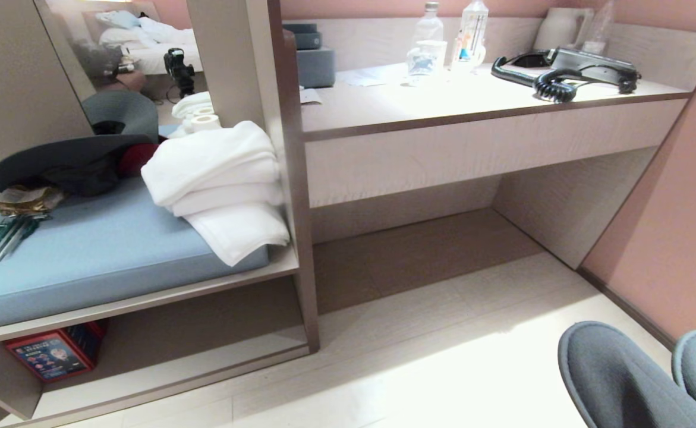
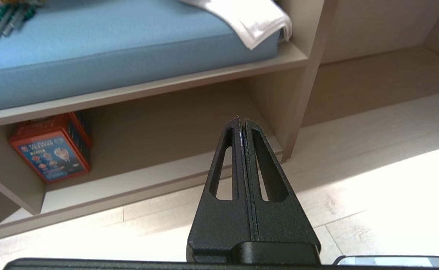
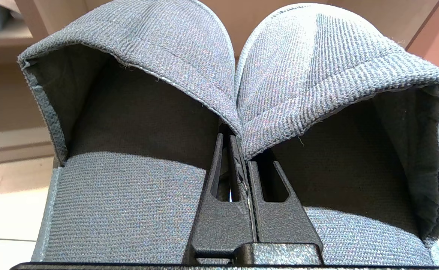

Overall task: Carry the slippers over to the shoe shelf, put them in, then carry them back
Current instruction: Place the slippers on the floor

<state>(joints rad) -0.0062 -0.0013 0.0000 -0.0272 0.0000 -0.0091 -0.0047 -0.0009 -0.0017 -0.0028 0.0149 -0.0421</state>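
The slippers [image 3: 219, 93] are held side by side in the right pincer [image 3: 241, 150], whose fingers are clenched on the inner edges of the two uppers where they meet. In the head view the slippers [image 1: 633, 380] are seen low at the right, above the pale floor [image 1: 443, 356], well apart from the shelf [image 1: 163, 351]. The shelf is the low open cubby under a blue cushion [image 1: 86, 255], and a red box [image 1: 56, 353] stands at its left end. Folded white towels [image 1: 223, 178] are piled on the cushion against the upright panel [image 1: 294, 178], and a dark hat [image 1: 62, 160] lies further left of the towels. Right of the panel a pale surface [image 1: 443, 101] carries bottles [image 1: 443, 41] and a black hair dryer [image 1: 567, 74]. The left pincer [image 2: 241, 123] is clenched on nothing, its tips pointed toward the shelf [image 2: 159, 123] near the panel's foot.
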